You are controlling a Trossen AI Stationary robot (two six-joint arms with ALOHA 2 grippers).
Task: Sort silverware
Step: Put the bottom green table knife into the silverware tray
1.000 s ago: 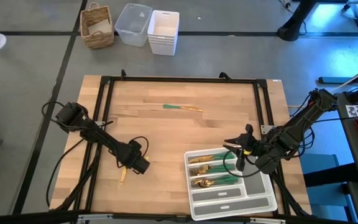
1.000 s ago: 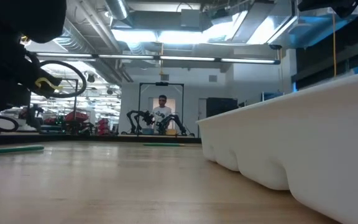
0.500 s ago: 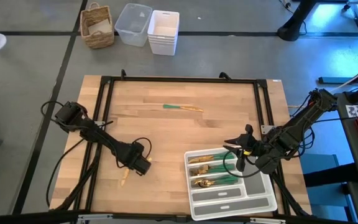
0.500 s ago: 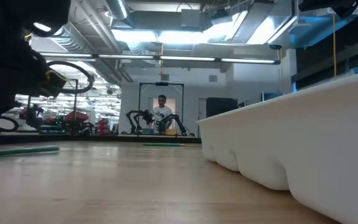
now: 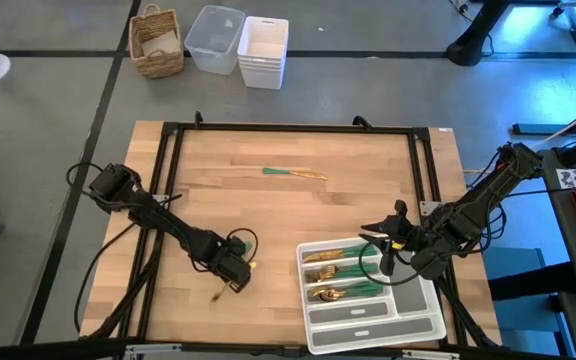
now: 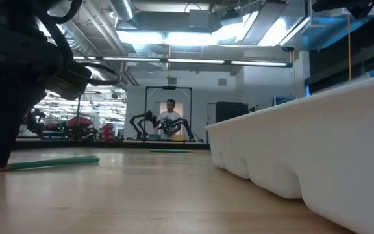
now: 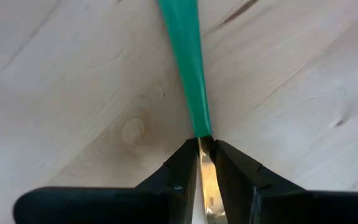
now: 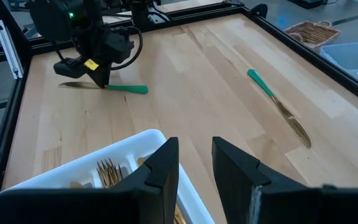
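Note:
A knife with a green handle [image 7: 185, 62] and a gold blade [image 8: 73, 85] lies near the table's front left. My left gripper [image 5: 233, 280] stands over it, pointing down and shut on it. A second green-handled knife [image 5: 293, 174] lies flat on the bare wood toward the far side. The white compartmented tray [image 5: 408, 325] at the front right holds several gold and green pieces [image 5: 343, 275]. My right gripper [image 5: 386, 250] hovers open above the tray's far end with nothing between its fingers. My left gripper pinches the knife between its two fingertips on the gold metal [image 7: 205, 163], just past the end of the green handle. The fingers come from above and lie across the knife. The knife stays about level, at the table's surface, with the blade [image 5: 218, 296] pointing toward the near edge.
A black frame rail [image 5: 168, 180] runs around the tabletop. A wicker basket [image 5: 156, 42], a clear bin [image 5: 214, 38] and a white bin [image 5: 263, 50] stand on the floor beyond the far edge. A person [image 6: 170, 120] stands far off in the room.
My left gripper has gone toward the table's right and near edges and has tipped to point more steeply down. The knife under it has slid the same way along the table and turned, so its handle now reaches farther right.

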